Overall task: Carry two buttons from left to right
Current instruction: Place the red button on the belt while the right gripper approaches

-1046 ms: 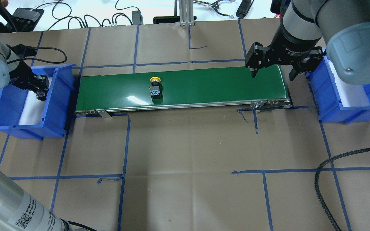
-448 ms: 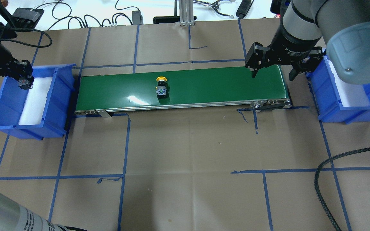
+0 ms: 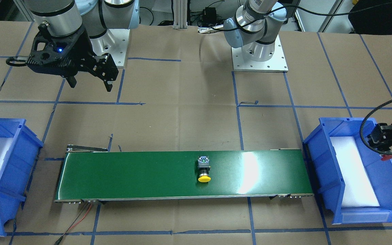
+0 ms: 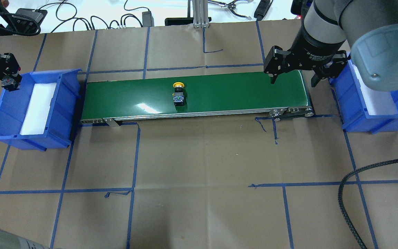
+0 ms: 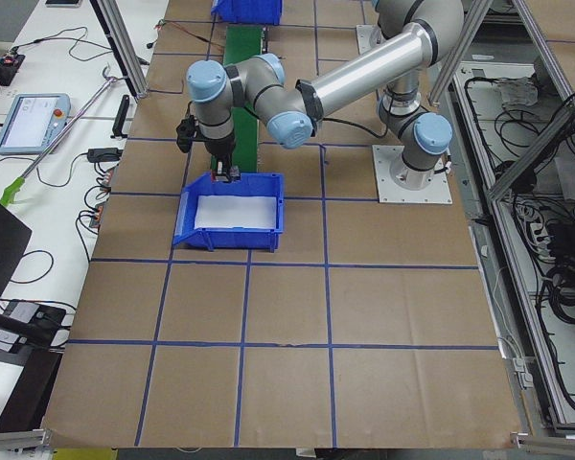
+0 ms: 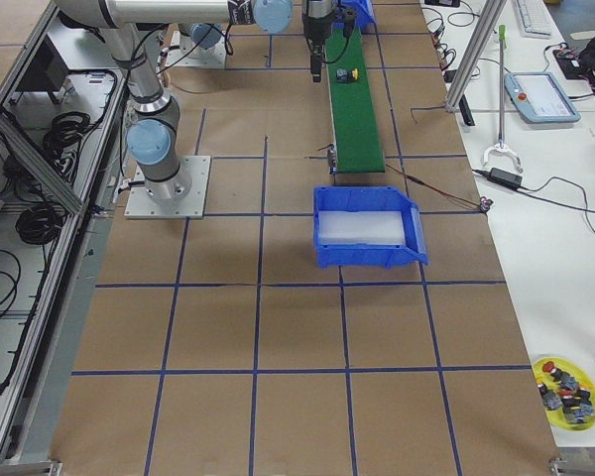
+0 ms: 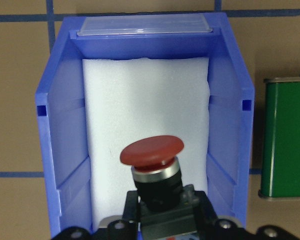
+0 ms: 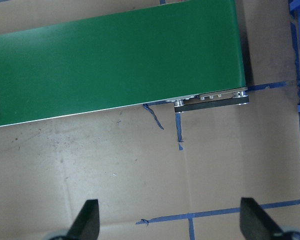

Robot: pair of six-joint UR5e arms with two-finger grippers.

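Two buttons, two blue bins and one green belt [image 4: 237,93] are shown on the worktop [image 4: 202,173]. The red button [image 7: 151,150] is gripped in the closed jaws of the left gripper [image 4: 8,79], which has been lifted from inside the left bin [image 4: 64,103] to above it. The yellow button [image 4: 178,94] is seen lying on its side at mid-belt, carried rightward since the earlier frames. The right gripper [image 4: 293,81] is held over the bare table by the belt's right end beside the right bin [image 4: 375,121], jaws spread wide and empty, unchanged. The white lettering on its wrist cannot be read in full.
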